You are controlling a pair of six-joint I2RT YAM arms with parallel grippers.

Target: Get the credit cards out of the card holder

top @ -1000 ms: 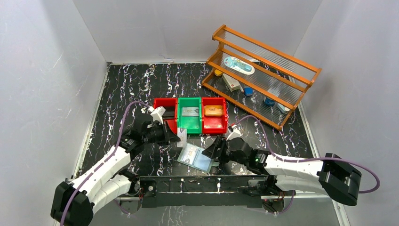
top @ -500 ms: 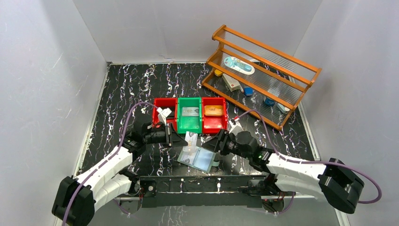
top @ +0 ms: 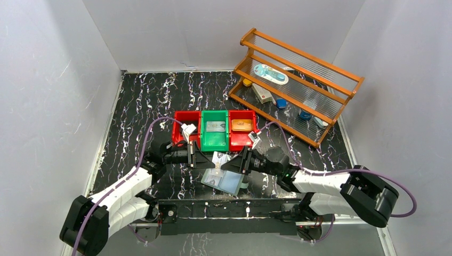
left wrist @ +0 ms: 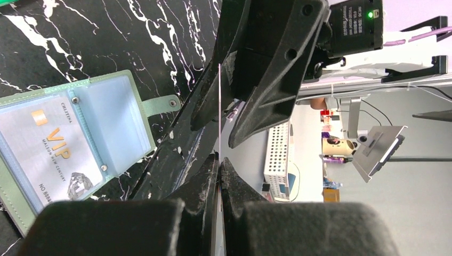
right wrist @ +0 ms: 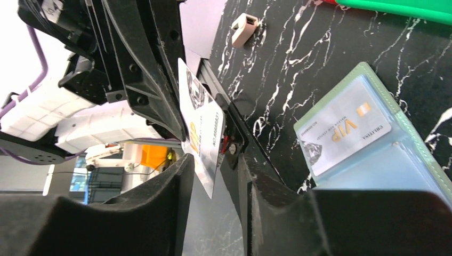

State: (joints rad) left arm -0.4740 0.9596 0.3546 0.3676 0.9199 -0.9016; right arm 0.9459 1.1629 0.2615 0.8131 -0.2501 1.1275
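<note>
Handover: left hand [left wrist: 219, 160] is pinching a silvery card [right wrist: 201, 133] upright; right hand [right wrist: 216, 160] is straddling it, fingers spread. Best practice: closing squarely on its faces before the left lets go. The card holder [left wrist: 114, 120] is lying open on the surface [top: 144, 96], holding a second card [left wrist: 48, 154].

The left hand [top: 209, 159] and right hand [top: 224, 164] meet tip to tip low over the table [top: 138, 106], blocking the strip between the bins [top: 216, 140] and the open holder [top: 224, 180]. The card [top: 217, 158] stands edge-on between the right hand's fingers, close to one of them. The table's far-left half is open. The rack [top: 298, 85] fills the far right.
</note>
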